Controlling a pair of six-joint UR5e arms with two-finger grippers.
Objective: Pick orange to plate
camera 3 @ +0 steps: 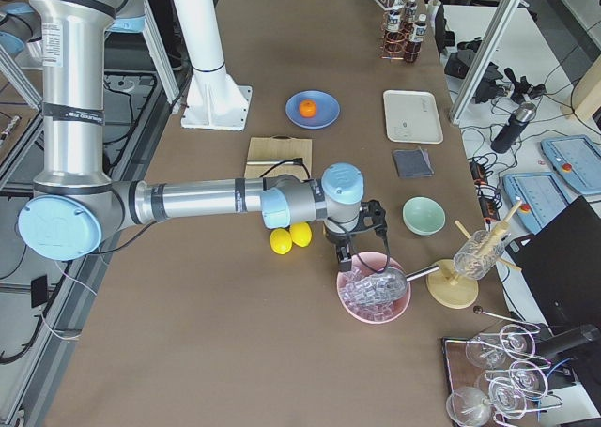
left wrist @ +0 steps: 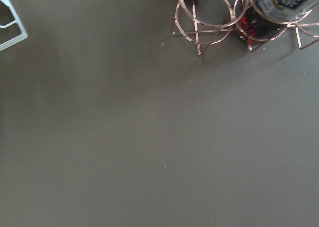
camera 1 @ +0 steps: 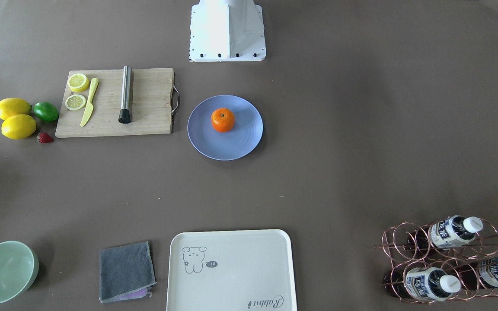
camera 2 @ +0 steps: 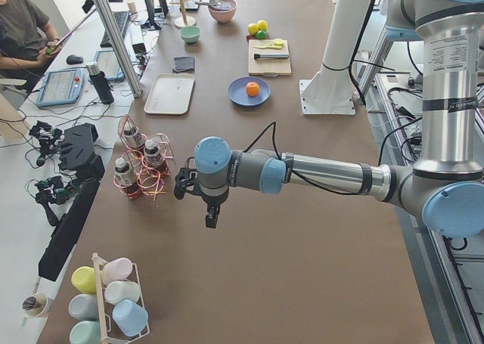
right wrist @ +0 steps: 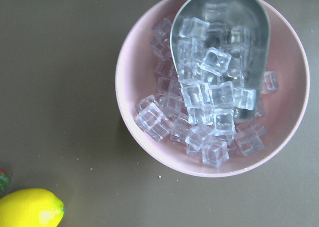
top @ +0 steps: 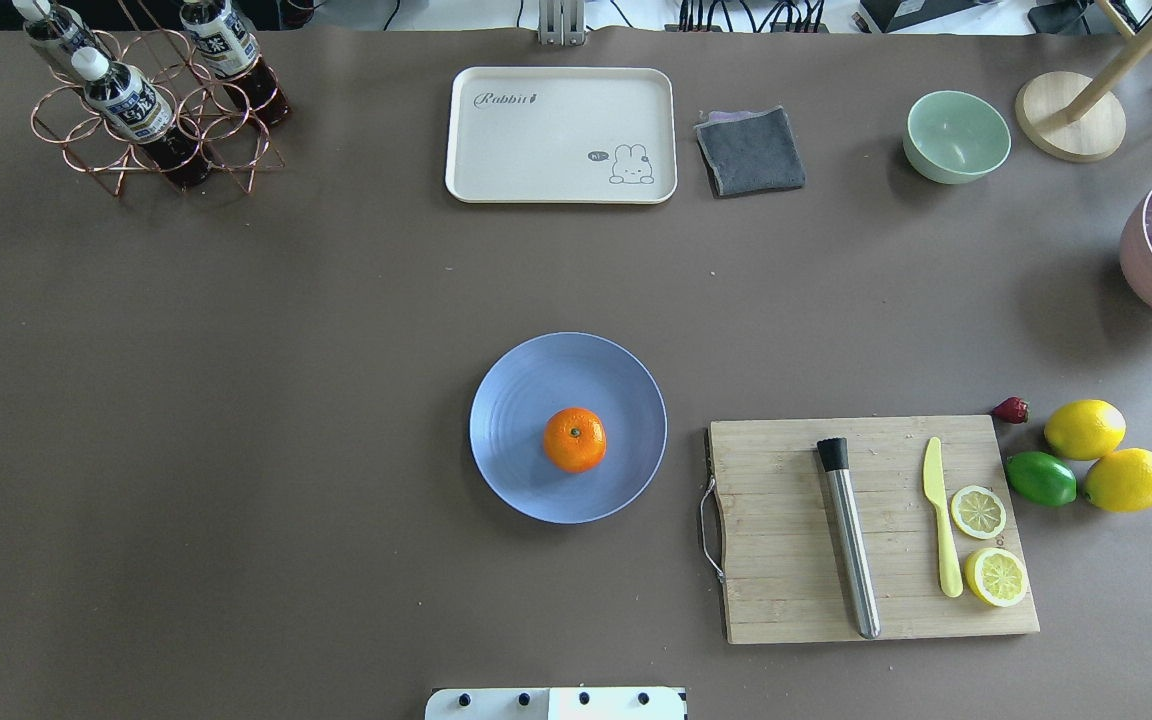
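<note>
The orange (top: 574, 439) sits upright, stem dimple up, near the middle of the light-blue plate (top: 516, 480) at the table's centre. It also shows on the plate (camera 1: 240, 147) as the orange (camera 1: 223, 119) in the front-facing view. Neither arm is near it. My left gripper (camera 2: 212, 219) hangs over bare table beside the copper bottle rack (camera 2: 144, 166), far from the plate. My right gripper (camera 3: 344, 255) hovers at the rim of a pink bowl of ice cubes (camera 3: 376, 296). Both show only in the side views, so I cannot tell whether they are open or shut.
Right of the plate lies a wooden cutting board (top: 786, 590) with a metal muddler (top: 851, 545), yellow knife and lemon slices. Two lemons (top: 1084, 428), a lime (top: 1040, 478) and a strawberry lie beyond it. Cream tray (top: 496, 150), grey cloth (top: 749, 150), green bowl (top: 956, 135) line the far edge.
</note>
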